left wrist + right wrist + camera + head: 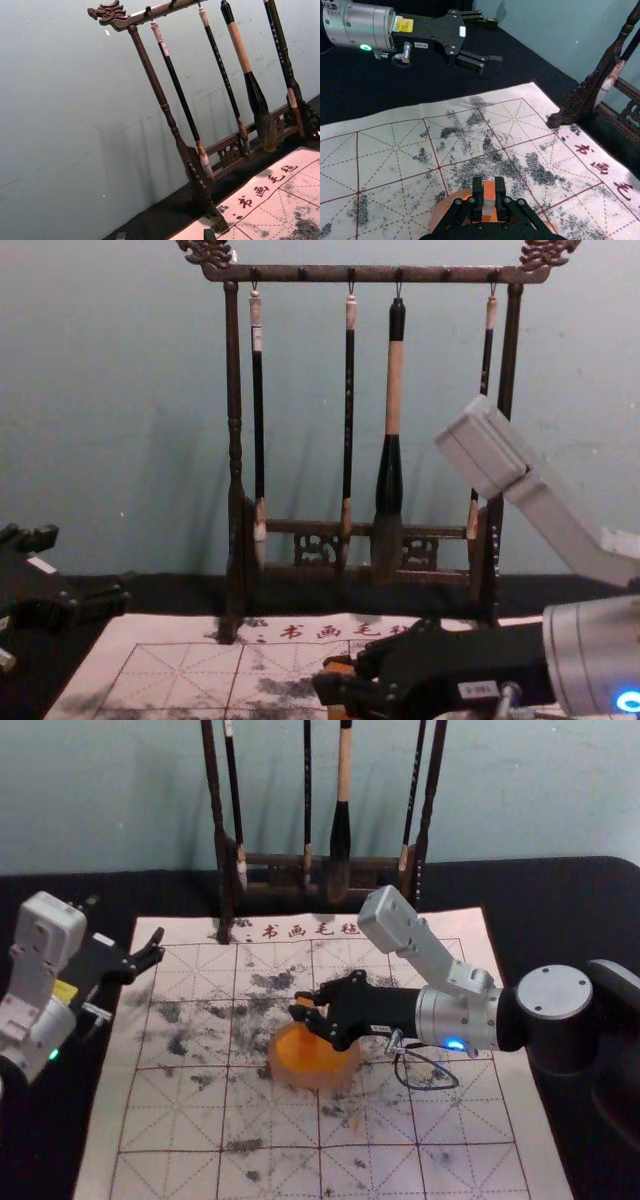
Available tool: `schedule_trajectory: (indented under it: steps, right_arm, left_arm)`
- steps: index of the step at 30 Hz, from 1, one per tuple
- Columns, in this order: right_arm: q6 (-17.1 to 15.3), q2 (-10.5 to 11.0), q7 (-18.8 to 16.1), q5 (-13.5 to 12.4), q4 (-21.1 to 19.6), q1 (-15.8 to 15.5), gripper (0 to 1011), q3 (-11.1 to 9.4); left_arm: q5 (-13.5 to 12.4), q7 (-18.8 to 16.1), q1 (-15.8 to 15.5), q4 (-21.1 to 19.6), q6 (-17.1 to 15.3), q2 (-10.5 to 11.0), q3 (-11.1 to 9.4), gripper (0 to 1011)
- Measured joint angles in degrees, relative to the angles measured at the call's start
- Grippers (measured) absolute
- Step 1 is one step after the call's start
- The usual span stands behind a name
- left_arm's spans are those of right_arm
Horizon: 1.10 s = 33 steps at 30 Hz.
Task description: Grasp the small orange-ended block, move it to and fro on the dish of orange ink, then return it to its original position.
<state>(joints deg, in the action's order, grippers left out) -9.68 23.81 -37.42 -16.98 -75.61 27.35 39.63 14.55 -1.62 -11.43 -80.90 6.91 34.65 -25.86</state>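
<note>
Block (489, 192), orange on top and pale below, pinched between the fingertips of the right gripper (300, 1004): closed down to the block's width, one black finger against each side. Roughly upright, at the far side of the dish of orange ink (320, 1077); underside hidden, so no telling whether touching the ink. Probably time for the to-and-fro: hold firmly without squeezing harder, dip only lightly, then stroke short and level toward the mat's left and right edges, turning shy of the rim. Too deep or too wide, a risk of a skidding or tipped dish. Around it, printed mat (170, 1120) with black smudges, worth guarding from drips on the return. At the far edge, rack (300, 274) with hanging brushes (393, 390); best to lift low and unhurried. By the far left corner, left gripper (495, 40), parked, spread wide, gripping nothing; best left alone.
</note>
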Motion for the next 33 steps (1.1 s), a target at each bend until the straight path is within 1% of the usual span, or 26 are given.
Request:
schedule_trajectory:
  steps: [7,21,33]
  right_arm:
    - [0.13,0.27,0.03,0.24,0.02,0.02,133,-0.3]
    - [0.22,1.86,-0.13,-0.02,-1.45,-0.96,133,-1.33]
    - [0.3,3.14,-0.8,-0.53,-2.96,-2.09,133,-1.42]
  left_arm:
    - [0.0,0.0,0.0,0.0,0.0,0.0,0.0,1001]
    - [0.0,0.0,0.0,0.0,0.0,0.0,0.0,1001]
    - [0.0,0.0,0.0,0.0,0.0,0.0,0.0,1001]
